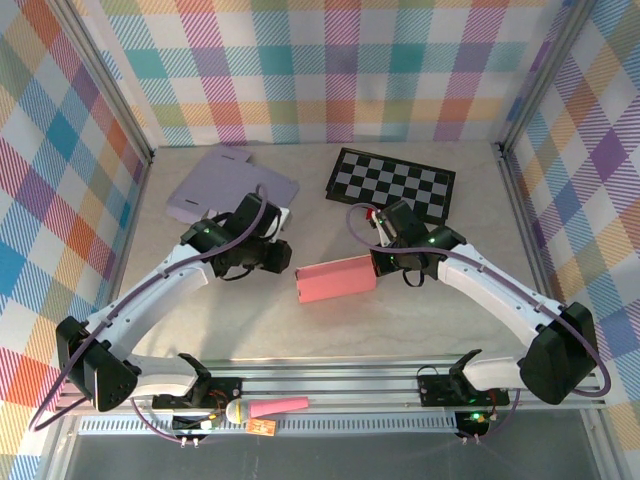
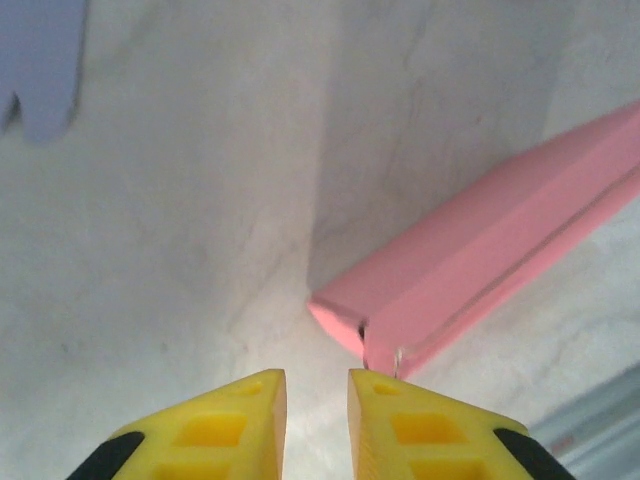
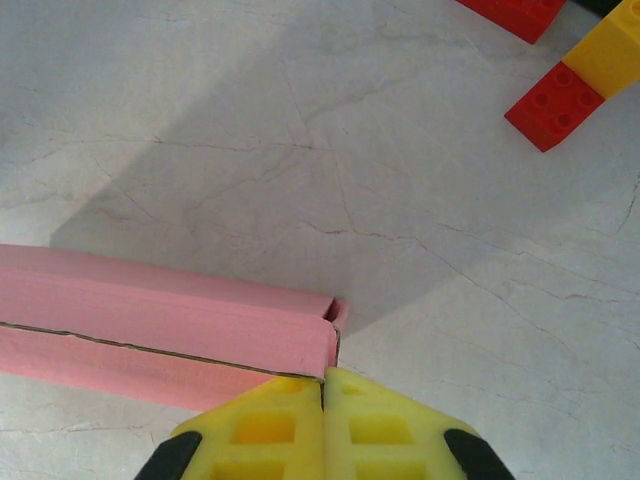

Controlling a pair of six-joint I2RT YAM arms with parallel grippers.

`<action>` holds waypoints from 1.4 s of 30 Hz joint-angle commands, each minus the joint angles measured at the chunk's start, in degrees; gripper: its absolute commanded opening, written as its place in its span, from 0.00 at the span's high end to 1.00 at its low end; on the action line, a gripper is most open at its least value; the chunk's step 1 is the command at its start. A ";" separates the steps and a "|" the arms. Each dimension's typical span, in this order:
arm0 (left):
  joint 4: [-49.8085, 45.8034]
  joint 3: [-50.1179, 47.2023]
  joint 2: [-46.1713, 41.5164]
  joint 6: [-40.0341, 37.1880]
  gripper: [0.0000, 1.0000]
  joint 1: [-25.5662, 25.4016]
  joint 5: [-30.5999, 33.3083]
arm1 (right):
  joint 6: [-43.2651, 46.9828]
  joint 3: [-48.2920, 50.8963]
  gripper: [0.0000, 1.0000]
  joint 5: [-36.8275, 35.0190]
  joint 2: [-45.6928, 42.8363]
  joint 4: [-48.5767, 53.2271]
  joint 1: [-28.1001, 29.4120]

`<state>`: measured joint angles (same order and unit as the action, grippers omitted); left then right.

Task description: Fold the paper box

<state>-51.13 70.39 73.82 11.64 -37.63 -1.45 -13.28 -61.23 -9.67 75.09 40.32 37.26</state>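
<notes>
The pink paper box looks folded into a long closed sleeve, one corner just ahead and right of the left gripper's slightly parted, empty jaws, its other end right at the tips of the right gripper's pressed-together jaws; probably only end flaps remain.

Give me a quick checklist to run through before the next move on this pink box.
1. Box lying flat: ok.
2. Left claw open, nothing in it: ok.
3. Box corner centred in left claw's gap: not ok, it sits slightly right.
4. Right claw shut at the box's other end: ok.
5. Right claw pinching paper: cannot tell.
6. Bricks apart from box: ok.
</notes>
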 commanded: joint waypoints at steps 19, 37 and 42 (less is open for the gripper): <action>-2.61 3.45 6.94 3.39 0.74 -3.68 -2.12 | -1.40 -2.22 1.00 -0.52 1.46 2.49 0.62; -2.22 4.32 9.86 2.25 0.86 -4.38 0.13 | -1.20 -2.16 1.00 -0.52 1.73 2.23 0.58; -1.78 3.97 9.83 2.69 0.91 -4.38 0.14 | -1.39 -2.14 1.00 -0.52 1.64 2.21 0.58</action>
<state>-53.12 73.06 83.31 14.55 -41.60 -2.00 -14.20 -62.37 -10.04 76.07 41.43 37.52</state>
